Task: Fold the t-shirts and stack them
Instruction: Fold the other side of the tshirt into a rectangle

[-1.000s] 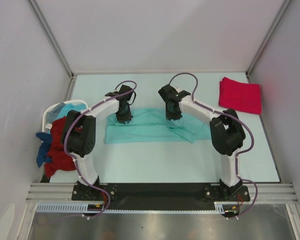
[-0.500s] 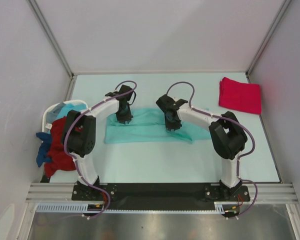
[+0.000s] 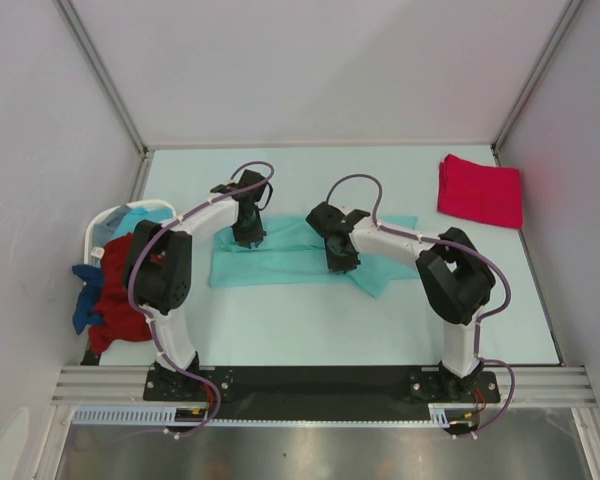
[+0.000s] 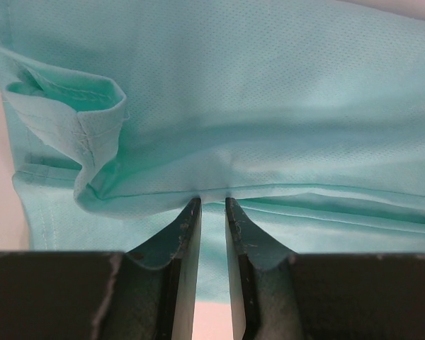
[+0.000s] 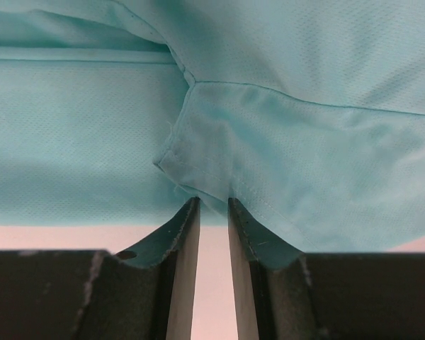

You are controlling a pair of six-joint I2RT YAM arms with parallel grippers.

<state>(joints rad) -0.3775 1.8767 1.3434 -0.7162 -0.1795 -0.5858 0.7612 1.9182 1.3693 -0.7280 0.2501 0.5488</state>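
- Top external cam: we see the light teal t-shirt [image 3: 280,268] lying mid-table on the table [image 3: 310,330], long side running left-right, btwn the two arms.
- Left part of the shirt lies flat. Right part is rumpled, w/ a flap pointing toward the near edge just beside the right gripper [image 3: 340,262].
- The left gripper [image 3: 248,238] points down onto the shirt's far-left area and touches the cloth.
- The right gripper is down on the shirt too, around its middle; the arm reaches in over the shirt's right part.
- Left wrist cam: left fingers [image 4: 185,241] stand nearly together w/ only a thin slit btwn them. Tips nip a folded edge of the teal cloth, so we log this gripper as clamped on the shirt.
- Same view: a stitched hem/cuff fold sits upper left, and more teal fabric fills the rest of the frame.
- Right wrist cam: right fingers [image 5: 185,241] are also close together w/ a thin slit. Tips sit at the lower edge of a teal flap, but we log it as not pinching the shirt.
- Same view: a seam corner sits just above the tips, and bare table shows below the cloth edge.
- The pinkish-red t-shirt [image 3: 480,190] lies folded flat at the far-right corner, well apart from both grippers.
- The laundry basket [image 3: 94,235] is at the table's left edge.
- A light blue t-shirt [image 3: 135,218] is inside it, and a dark red t-shirt [image 3: 120,295] drapes over its near side.
- A blue t-shirt [image 3: 83,310] hangs outside, left of the dark red one.
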